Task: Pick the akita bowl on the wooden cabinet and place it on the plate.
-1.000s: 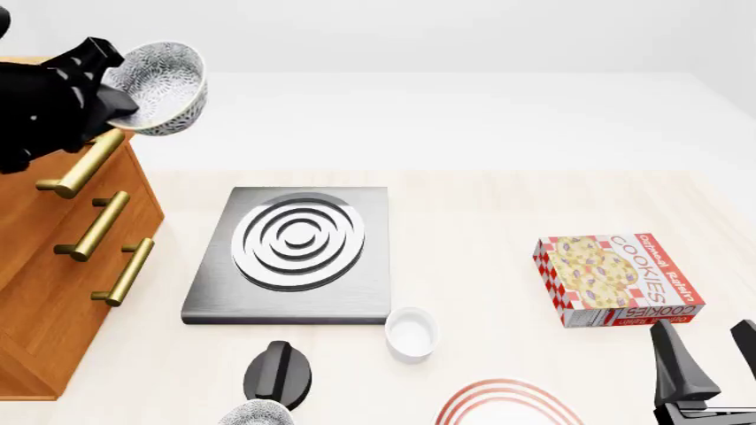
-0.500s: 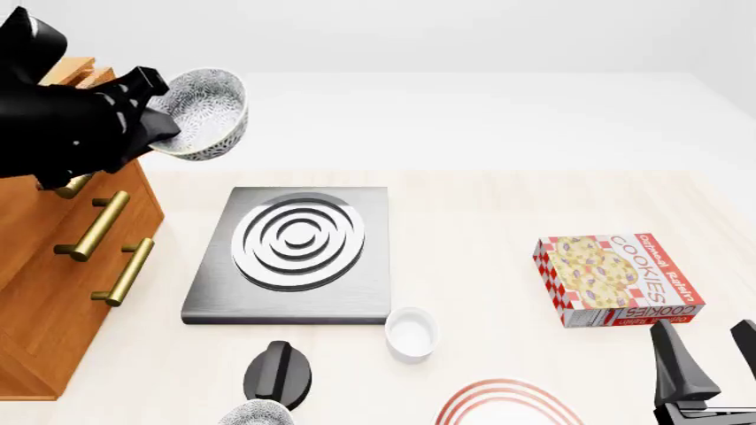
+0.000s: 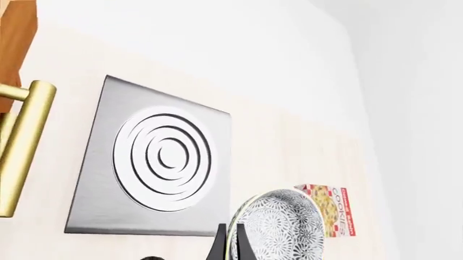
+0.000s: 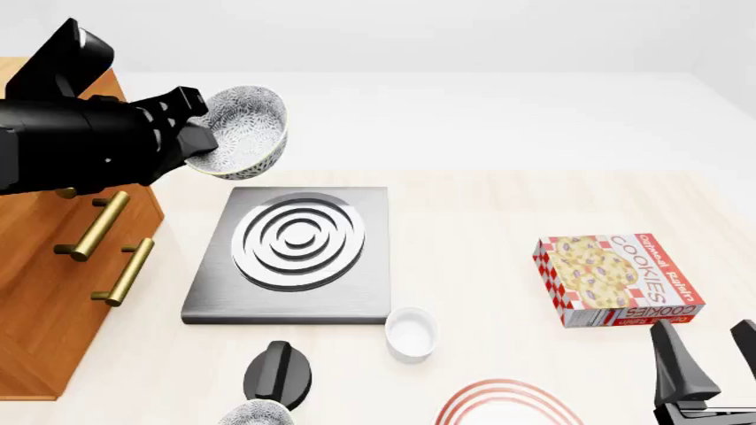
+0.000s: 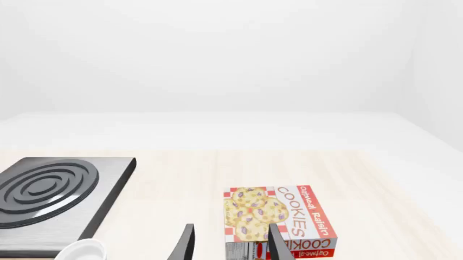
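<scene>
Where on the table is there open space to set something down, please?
The widest bare patch lies between the stove slab and the cookie box. The strip behind both is bare too. The near edge is crowded: small white dish, black knob, plate and right gripper.

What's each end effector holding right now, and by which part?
The left end effector holds the akita bowl by its rim, one finger inside and one outside, lifted above the stove slab. The right end effector holds nothing.

Stove slab (image 4: 289, 257), white ramekin (image 4: 412, 334), cookie box (image 4: 617, 279)
</scene>
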Tool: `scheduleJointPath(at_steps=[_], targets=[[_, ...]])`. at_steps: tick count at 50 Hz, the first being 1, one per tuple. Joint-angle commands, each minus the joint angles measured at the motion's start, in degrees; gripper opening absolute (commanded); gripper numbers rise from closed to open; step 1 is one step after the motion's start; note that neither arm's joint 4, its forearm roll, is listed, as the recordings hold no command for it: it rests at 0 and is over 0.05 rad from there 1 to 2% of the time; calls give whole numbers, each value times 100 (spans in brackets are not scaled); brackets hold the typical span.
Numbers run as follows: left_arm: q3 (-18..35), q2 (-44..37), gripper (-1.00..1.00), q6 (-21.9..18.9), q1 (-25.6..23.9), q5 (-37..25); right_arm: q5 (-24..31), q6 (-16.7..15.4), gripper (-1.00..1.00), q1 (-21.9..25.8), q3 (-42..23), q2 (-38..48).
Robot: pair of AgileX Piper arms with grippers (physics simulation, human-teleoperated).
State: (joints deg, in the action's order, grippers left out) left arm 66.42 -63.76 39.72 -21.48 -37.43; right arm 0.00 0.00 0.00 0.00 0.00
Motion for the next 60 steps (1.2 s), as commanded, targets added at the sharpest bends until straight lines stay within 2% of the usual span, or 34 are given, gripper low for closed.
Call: scheduleJointPath(at_steps=[1,27,45,60], targets=[[51,15,-100,-131,-256,-47,0,0,100,0,0,0],[-160,-212,-100,136,-879,-10,0,0,100,0,0,0],[364,-552,-100,-123,-1189,-356,0,0,100,0,0,0],[425,-729,-100,-279,-1345,-434,0,0,100,0,0,0]])
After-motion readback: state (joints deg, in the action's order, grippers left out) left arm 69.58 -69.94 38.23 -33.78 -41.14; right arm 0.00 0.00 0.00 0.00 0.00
